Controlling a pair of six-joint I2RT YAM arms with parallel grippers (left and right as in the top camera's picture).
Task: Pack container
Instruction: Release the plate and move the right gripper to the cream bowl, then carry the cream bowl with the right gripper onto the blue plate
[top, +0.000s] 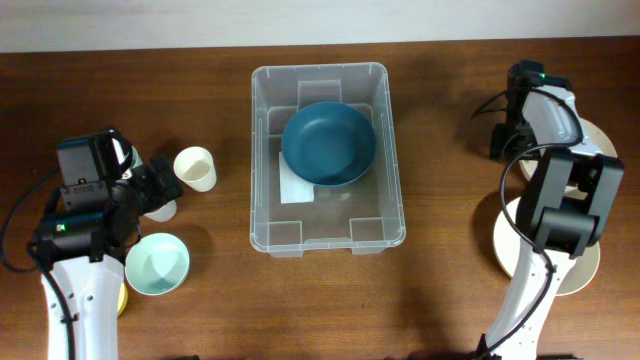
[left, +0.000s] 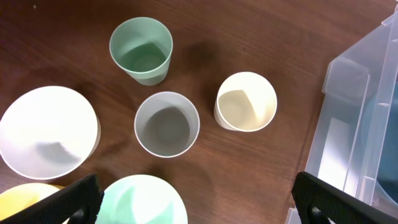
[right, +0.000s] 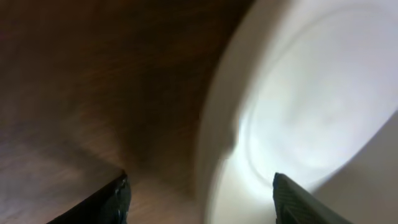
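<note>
The clear container (top: 262, 150) stands at the table's middle with a dark blue bowl (top: 329, 143) inside it. Its corner shows at the right of the left wrist view (left: 364, 106). My left gripper (top: 152, 186) is open and empty above a group of cups left of the container. In the left wrist view the gripper (left: 199, 208) spans a mint bowl (left: 144, 202) and bare table. My right gripper (top: 502, 142) is open and empty at the far right. In the right wrist view the gripper (right: 199, 202) hovers close over the rim of a white plate (right: 298, 112), blurred.
Left of the container are a cream cup (left: 246, 101), a grey-white cup (left: 167, 124), a green cup (left: 141, 50), a white bowl (left: 46, 132) and a yellow bowl (left: 25, 202). White plates (top: 590, 262) lie under the right arm.
</note>
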